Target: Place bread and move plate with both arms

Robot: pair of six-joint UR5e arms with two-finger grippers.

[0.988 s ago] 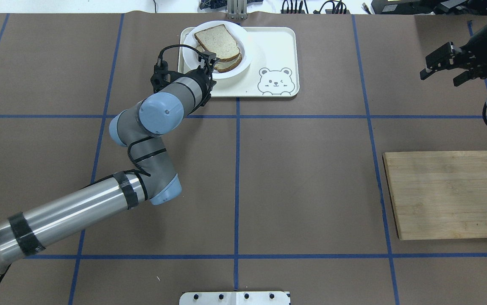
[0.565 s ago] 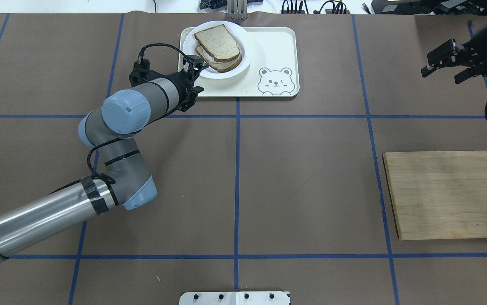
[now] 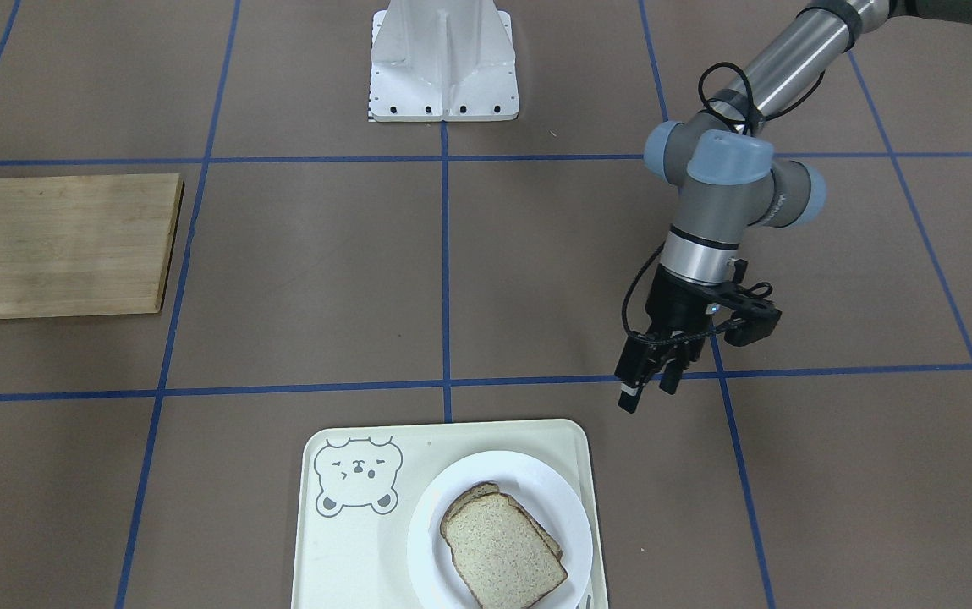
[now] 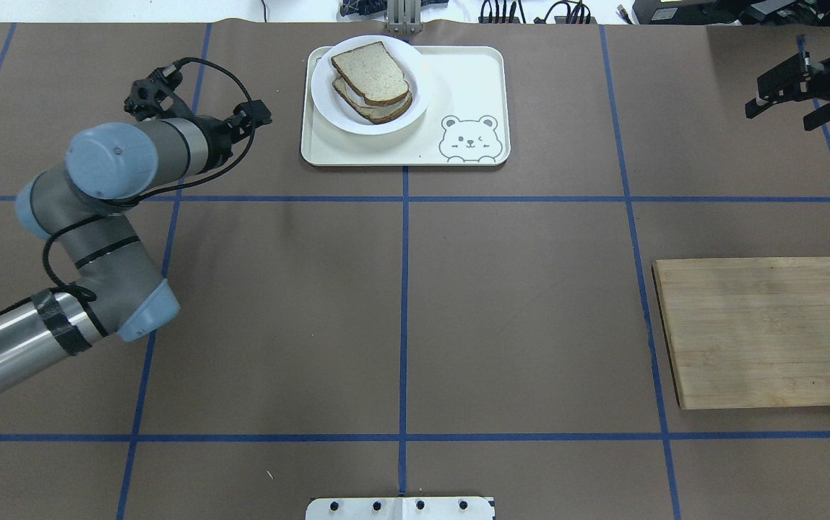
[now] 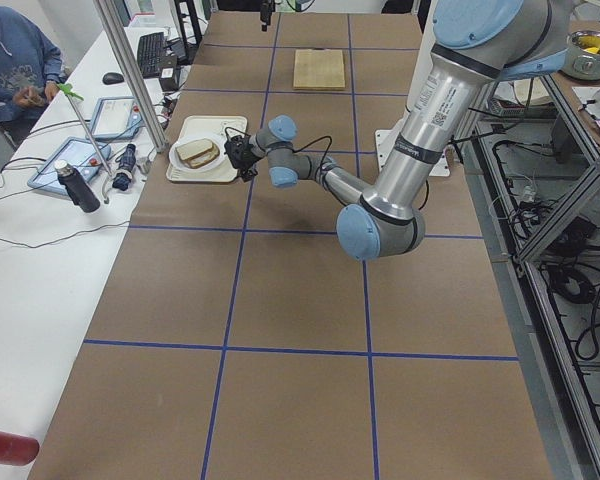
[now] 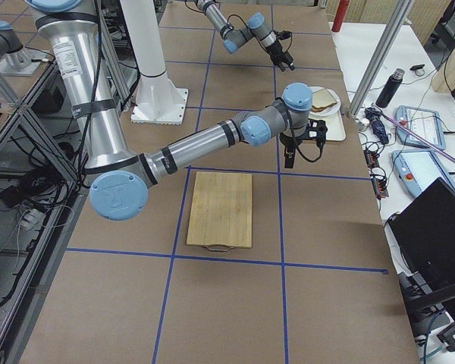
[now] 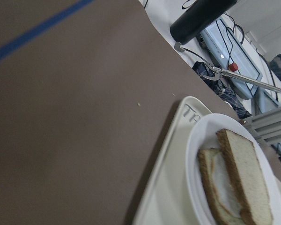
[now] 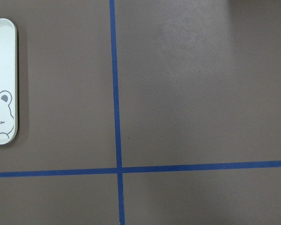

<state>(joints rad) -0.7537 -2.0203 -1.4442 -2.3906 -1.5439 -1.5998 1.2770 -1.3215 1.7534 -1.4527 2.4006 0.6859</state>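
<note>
The bread [image 4: 371, 72] lies on top of a second slice with white egg showing under it, on the plate [image 4: 420, 94]. The plate sits on the left part of the cream bear tray [image 4: 458, 79]. The front-facing view shows the bread [image 3: 502, 554] on the plate [image 3: 536, 474] too, and so does the left wrist view [image 7: 243, 173]. My left gripper [image 4: 250, 115] is open and empty, left of the tray above the bare table; it also shows in the front-facing view [image 3: 648, 387]. My right gripper [image 4: 779, 115] is open and empty at the far right.
A wooden cutting board [image 4: 761, 332] lies at the right. The white stand base [image 3: 443, 68] is at the robot's edge. Blue tape lines cross the brown table. Beyond the tray's far edge are a bottle and cables [image 7: 201, 18].
My left gripper has drawn back to the left, away from the plate, leaving the bread on the stack. My right gripper has shifted a little farther right and back.
</note>
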